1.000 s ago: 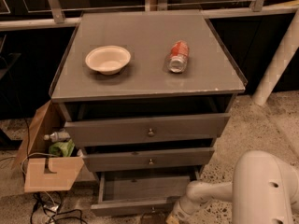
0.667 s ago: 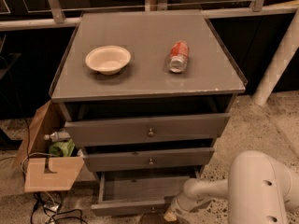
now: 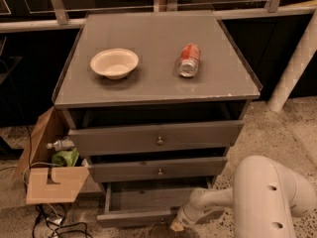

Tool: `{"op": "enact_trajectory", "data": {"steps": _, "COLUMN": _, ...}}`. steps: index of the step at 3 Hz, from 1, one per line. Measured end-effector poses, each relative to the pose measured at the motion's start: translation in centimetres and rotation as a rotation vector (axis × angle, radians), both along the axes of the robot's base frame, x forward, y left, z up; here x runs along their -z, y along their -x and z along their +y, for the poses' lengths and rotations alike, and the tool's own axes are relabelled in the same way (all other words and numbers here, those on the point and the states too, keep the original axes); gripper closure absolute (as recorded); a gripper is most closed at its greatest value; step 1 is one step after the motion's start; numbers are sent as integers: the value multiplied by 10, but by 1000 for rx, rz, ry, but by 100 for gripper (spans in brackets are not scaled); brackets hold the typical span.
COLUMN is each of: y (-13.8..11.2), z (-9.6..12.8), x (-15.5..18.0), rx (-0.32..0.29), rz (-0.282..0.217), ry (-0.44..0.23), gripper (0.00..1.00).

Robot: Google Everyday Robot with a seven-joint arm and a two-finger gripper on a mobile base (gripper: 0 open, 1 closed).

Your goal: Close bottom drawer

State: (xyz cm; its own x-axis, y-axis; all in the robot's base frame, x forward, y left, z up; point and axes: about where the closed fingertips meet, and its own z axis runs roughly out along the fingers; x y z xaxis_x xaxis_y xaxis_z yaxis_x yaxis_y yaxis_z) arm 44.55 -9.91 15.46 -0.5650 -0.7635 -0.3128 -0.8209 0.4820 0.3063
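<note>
bottom drawer is lowest of three in the grey cabinet, pulled out well past the two above, brownish-grey inner floor showing, narrow front low in frame near the floor. gripper sits at the right part of that drawer front, at or touching it, contact not clear; whether it is spread or pressed together cannot be told, its tip is cut by dark shadow at the frame bottom. white robot arm comes in from lower right, thick rounded link in the foreground, thinner forearm reaching left to the drawer. middle drawer just above, out a little, small round knob at centre. top drawer tallest front, also out a bit, dark gap under the cabinet top. on the top: pale bowl upright on the left, red can lying on its side on the right, well apart. left of the cabinet an open cardboard box on the floor, touching or just beside the cabinet side, holding a plastic bottle and something green. cables on the floor in front of the box. white post leaning at far right. speckled floor.
</note>
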Motion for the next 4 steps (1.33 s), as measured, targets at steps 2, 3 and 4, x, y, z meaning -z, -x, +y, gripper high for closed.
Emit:
{"op": "enact_trajectory", "data": {"steps": 2, "y": 0, "z": 0, "x": 0, "rx": 0, "rz": 0, "ry": 0, "gripper": 40}}
{"op": "enact_trajectory", "data": {"steps": 3, "y": 0, "z": 0, "x": 0, "rx": 0, "rz": 0, "ry": 0, "gripper": 17}}
{"op": "enact_trajectory", "data": {"steps": 4, "y": 0, "z": 0, "x": 0, "rx": 0, "rz": 0, "ry": 0, "gripper": 0}}
